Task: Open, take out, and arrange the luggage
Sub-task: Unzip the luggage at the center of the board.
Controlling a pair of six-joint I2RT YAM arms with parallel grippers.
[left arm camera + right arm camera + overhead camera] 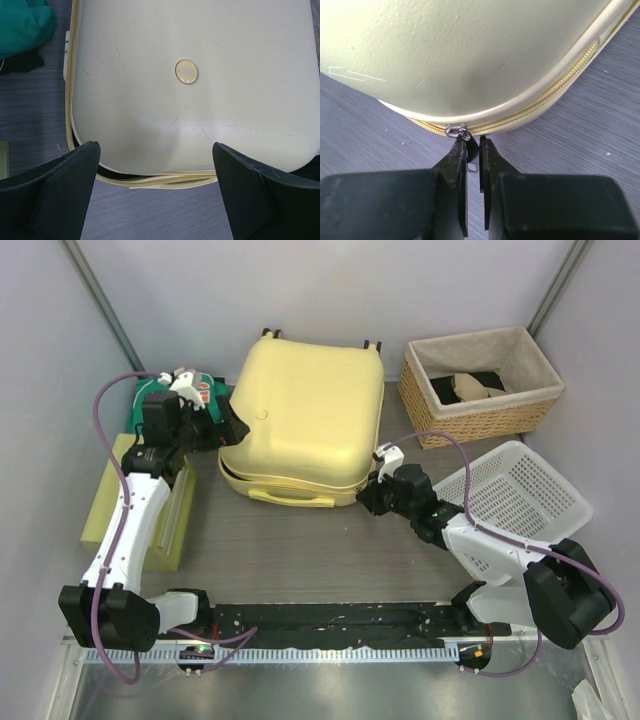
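Right wrist view: the right gripper (472, 144) is pinched nearly shut on the zip tab (473, 159) at the near right corner of the luggage (470, 50), which lies flat mid-table between the two arms. The grip is thin, so the tab could slip free on the first tug, and the zip (545, 97) curves round that corner, where a pull off the line of the teeth would likely jam the slider (456, 131). The left gripper (156, 150) hangs wide open over the shell's left end with nothing between its fingers (whether it touches the lid cannot be told), so an unbraced case may slide across the table instead of unzipping. The seam on that side already gapes dark, yet the luggage's contents are hidden. At the far right, the wicker basket (420, 390) holds dark and tan items too small to name. Beside it, the white basket (520, 490) sits partly under the right arm, with nothing showing through its mesh. A green cloth (25, 25) and a yellow-green box (105, 500) lie left of the case.
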